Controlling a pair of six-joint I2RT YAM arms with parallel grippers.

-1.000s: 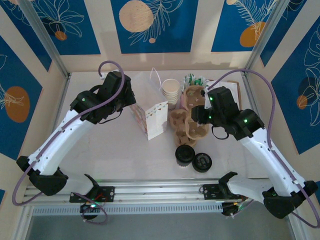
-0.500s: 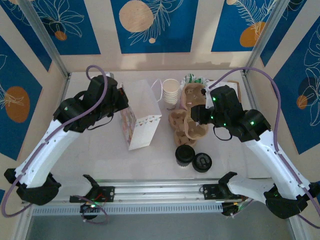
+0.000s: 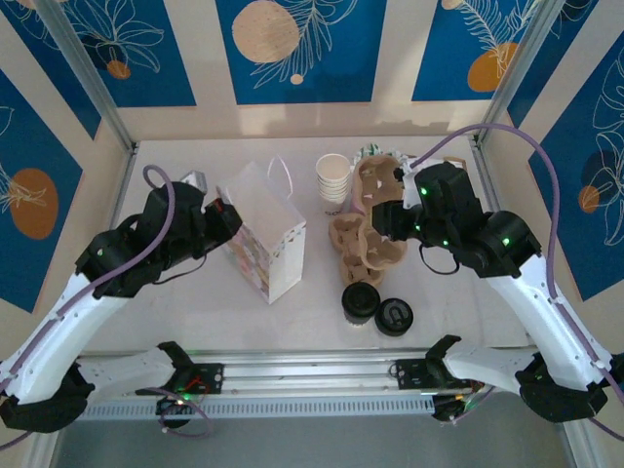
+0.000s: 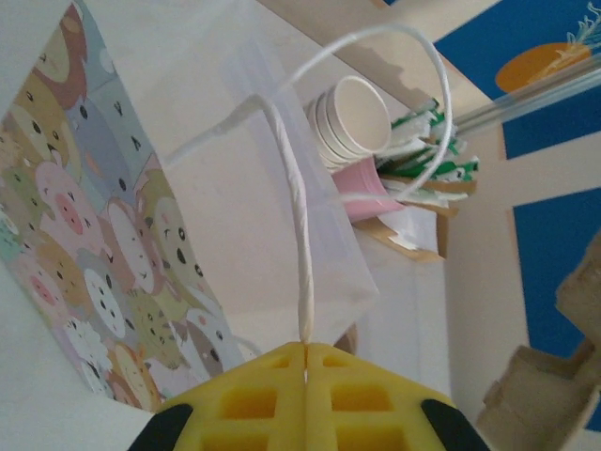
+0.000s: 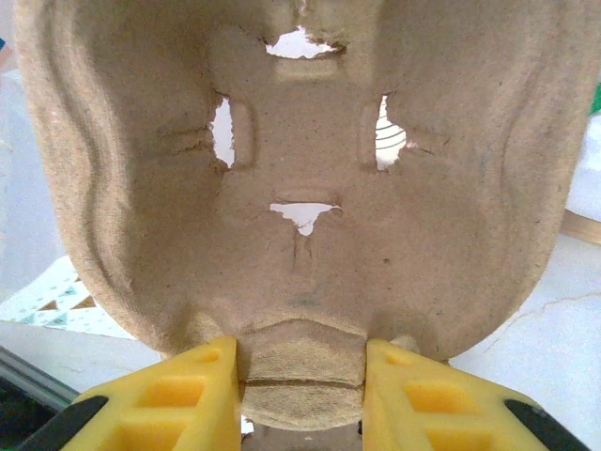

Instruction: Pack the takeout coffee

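The takeout coffee [image 3: 360, 301], a small cup under a round black lid, stands at the table's near middle, apart from both grippers. My left gripper [image 3: 220, 215] [image 4: 307, 349] is shut on the white twisted handle [image 4: 300, 272] of a paper bag [image 3: 263, 239] [image 4: 131, 235] printed with cartoon animals. The bag leans, with its mouth open. My right gripper [image 3: 383, 220] [image 5: 302, 376] holds a tab at the edge of a brown pulp cup carrier [image 3: 363, 244] [image 5: 300, 160], which spans the right wrist view.
A low black lid [image 3: 394, 317] lies just right of the coffee. A stack of cream paper cups [image 3: 333, 177] [image 4: 352, 117] stands at the back, beside a second pulp carrier [image 3: 380, 180] and green-and-white packets [image 4: 423, 164]. Walls close in the table on three sides.
My left arm has drawn back toward the near left, dragging the bag left by its handle and tipping it. The right gripper has kept its hold on the carrier almost in place.
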